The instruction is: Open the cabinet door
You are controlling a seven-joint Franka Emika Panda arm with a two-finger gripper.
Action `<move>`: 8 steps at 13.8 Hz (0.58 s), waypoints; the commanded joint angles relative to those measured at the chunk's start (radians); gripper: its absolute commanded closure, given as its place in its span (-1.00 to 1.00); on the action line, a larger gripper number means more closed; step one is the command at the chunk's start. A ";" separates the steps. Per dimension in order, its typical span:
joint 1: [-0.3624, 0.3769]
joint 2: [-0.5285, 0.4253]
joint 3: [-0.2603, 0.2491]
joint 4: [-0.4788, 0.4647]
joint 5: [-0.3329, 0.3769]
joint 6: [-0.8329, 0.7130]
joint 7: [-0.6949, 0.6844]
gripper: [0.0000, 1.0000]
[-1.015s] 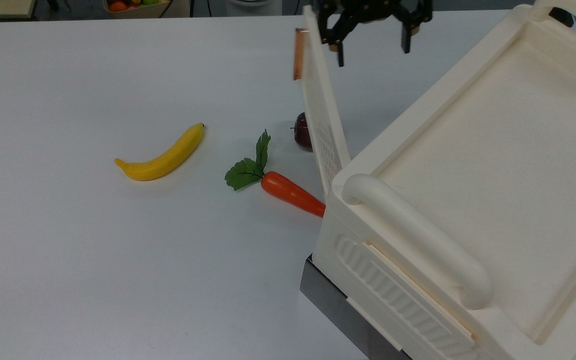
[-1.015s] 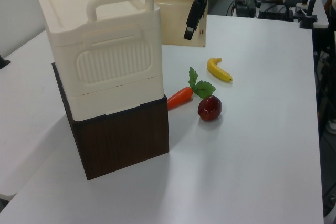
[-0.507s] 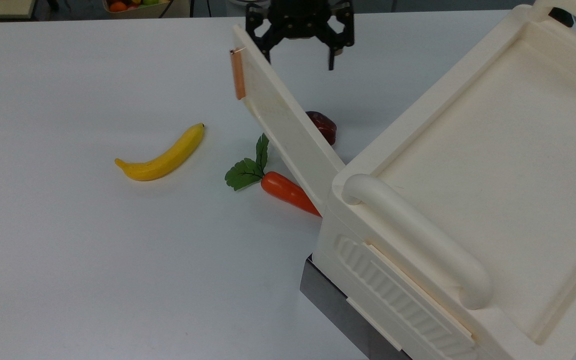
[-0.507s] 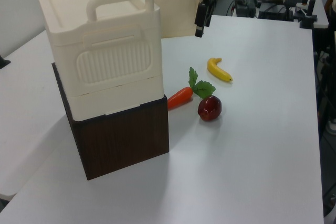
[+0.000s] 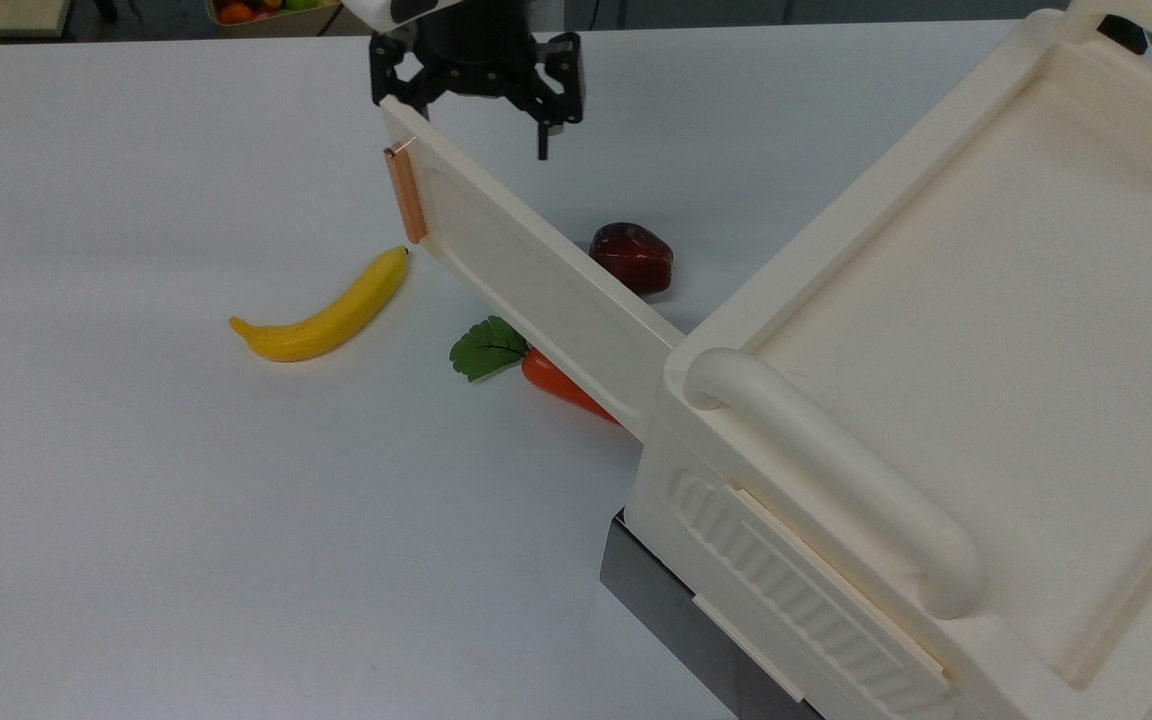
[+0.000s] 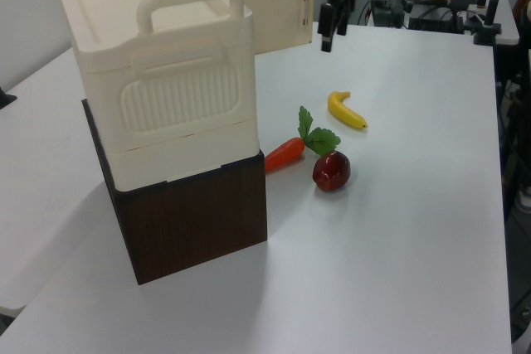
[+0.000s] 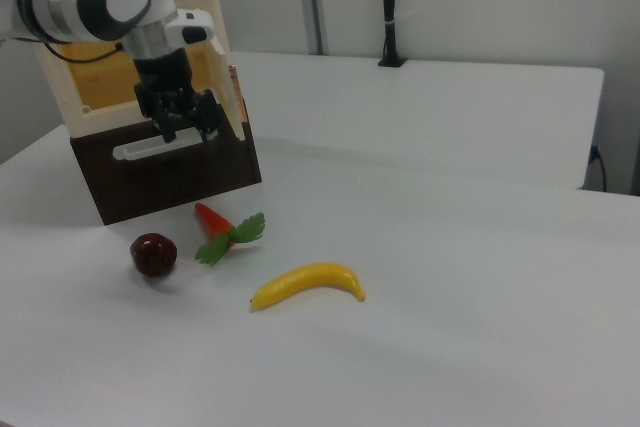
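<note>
Table: broad white tabletop point(image 5: 136, 520), carrying everything below.
Cabinet: tall cream plastic cabinet point(image 6: 158, 80) on a dark wood-grain base, with a thick rounded bar handle point(image 5: 836, 480) on top.
Task object: the cabinet door point(image 5: 536, 290), a long flat cream panel with a copper-coloured strip on its free end, stands swung well out from the cabinet, reaching toward the top view's upper left, above the fruit.
Gripper: black two-finger gripper point(image 5: 476, 90), fingers spread wide and holding nothing; one finger sits at the door's free end, apparently behind the panel, the other hangs clear.
Small items: yellow plastic banana point(image 5: 321, 310), just beside the door's tip in the top view; orange toy carrot with green leaves point(image 5: 496, 355), partly under the door; dark red apple point(image 5: 633, 258).
Technique: judged best to keep pushing near the free end, following the hinge arc, without dragging downward.
Change: half a second earlier the door was less open; its tip has since swept toward the banana, and the gripper has moved with it.
</note>
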 commanded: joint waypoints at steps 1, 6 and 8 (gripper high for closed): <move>-0.021 -0.042 0.001 -0.040 -0.048 -0.090 -0.009 -1.00; -0.042 -0.149 -0.005 -0.149 -0.048 -0.091 -0.041 -1.00; -0.042 -0.161 -0.013 -0.156 -0.046 -0.097 -0.041 -1.00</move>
